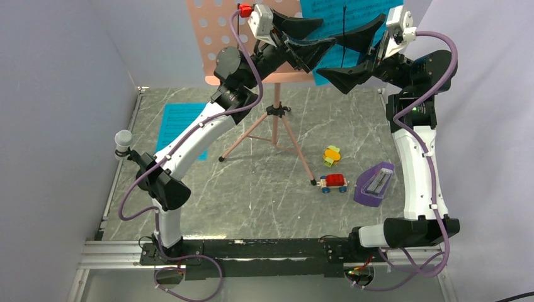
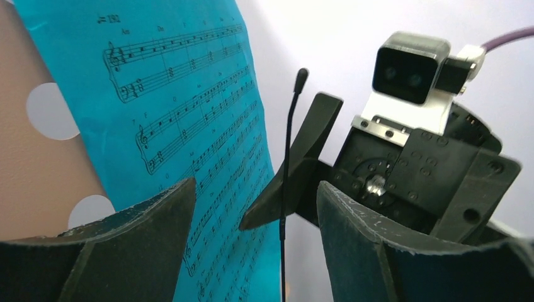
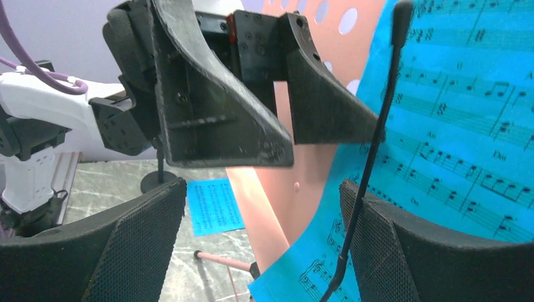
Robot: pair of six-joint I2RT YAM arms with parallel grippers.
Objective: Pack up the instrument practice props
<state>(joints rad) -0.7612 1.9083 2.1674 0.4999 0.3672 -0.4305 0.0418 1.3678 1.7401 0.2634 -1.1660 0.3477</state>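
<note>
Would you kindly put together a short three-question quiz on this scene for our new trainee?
1. True or false: the left gripper and the right gripper both stand open.
2. Where does the loose cyan page lie? A) on the table, left of the music stand's legs; B) in the left gripper; C) in the right gripper.
3. Which toy sits nearer the purple metronome: the red car or the yellow-orange toy?
Key: 1 true; 2 A; 3 the red car.
</note>
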